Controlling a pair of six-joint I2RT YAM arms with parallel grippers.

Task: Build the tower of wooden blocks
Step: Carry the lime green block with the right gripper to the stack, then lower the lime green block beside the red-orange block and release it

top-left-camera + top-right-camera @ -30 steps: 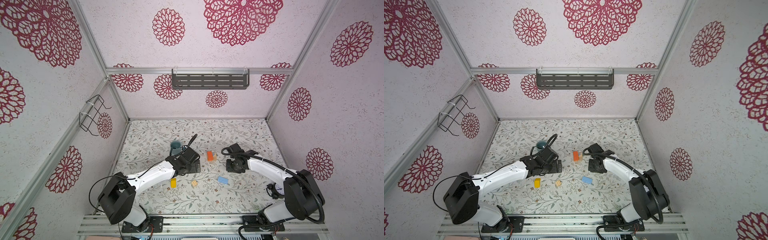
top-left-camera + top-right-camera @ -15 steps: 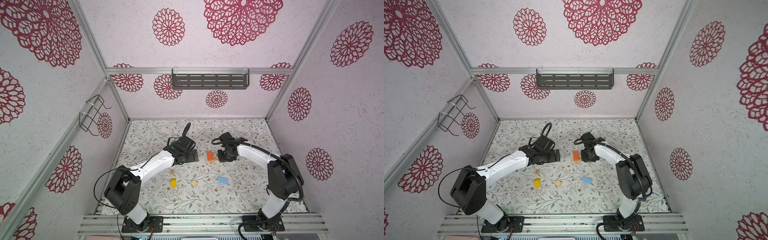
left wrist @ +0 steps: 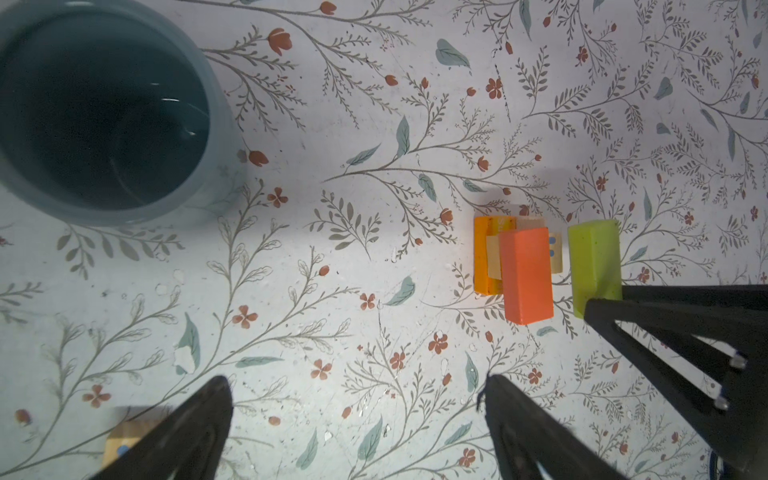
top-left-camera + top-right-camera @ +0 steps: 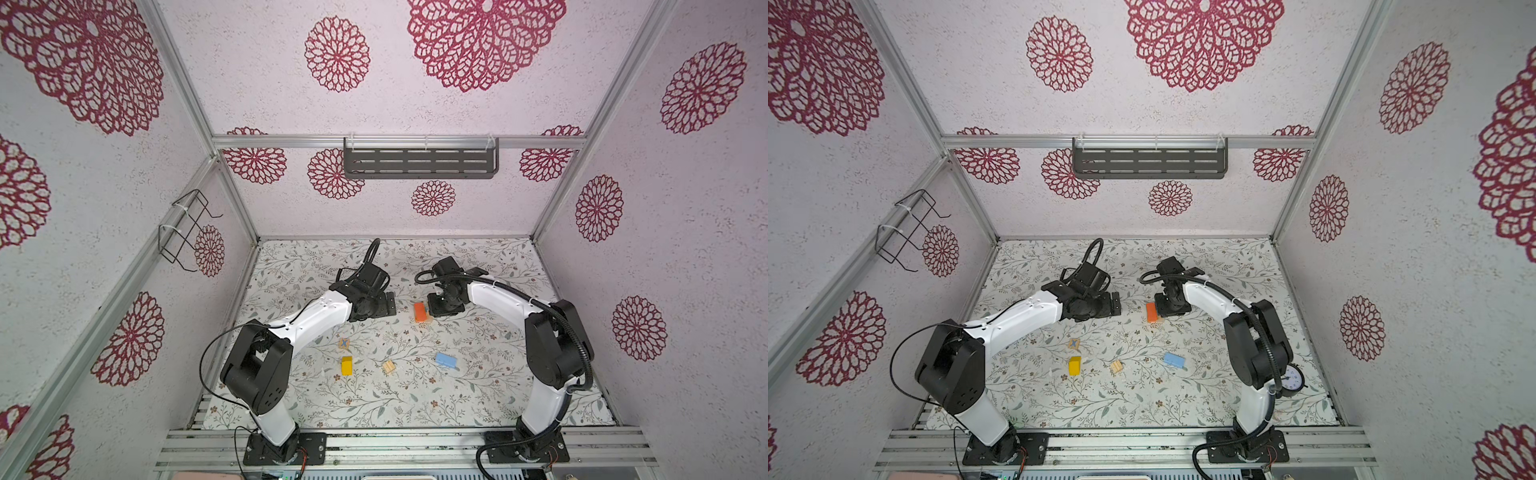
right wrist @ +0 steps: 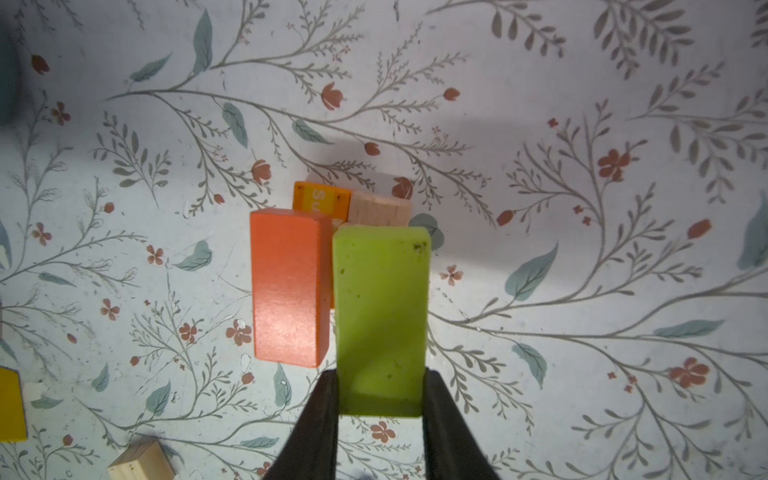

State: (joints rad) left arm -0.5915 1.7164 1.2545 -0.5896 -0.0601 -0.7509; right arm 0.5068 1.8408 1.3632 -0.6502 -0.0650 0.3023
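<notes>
One green block (image 5: 380,316), pinched in the right fingers (image 5: 320,415), held just beside the red-orange block (image 5: 286,286) topping the low tower (image 4: 420,312) on the worktop (image 3: 374,124); left fingers (image 3: 187,428) spread wide and empty close by.

1. The left wrist picture's edge cuts off the teal cup (image 3: 216,137); the left arm (image 4: 324,311) covers it in both top views.
2. In both top views the right gripper (image 4: 442,311) covers the green block (image 5: 380,316).
3. The right arm (image 4: 1256,345) half hides the alarm clock (image 4: 1292,376) in a top view.
4. A natural cube (image 3: 120,436) is blurred behind a finger (image 3: 178,436) of the left gripper (image 3: 357,386).
5. The right wrist picture's edge cuts the yellow block (image 5: 10,405).
</notes>
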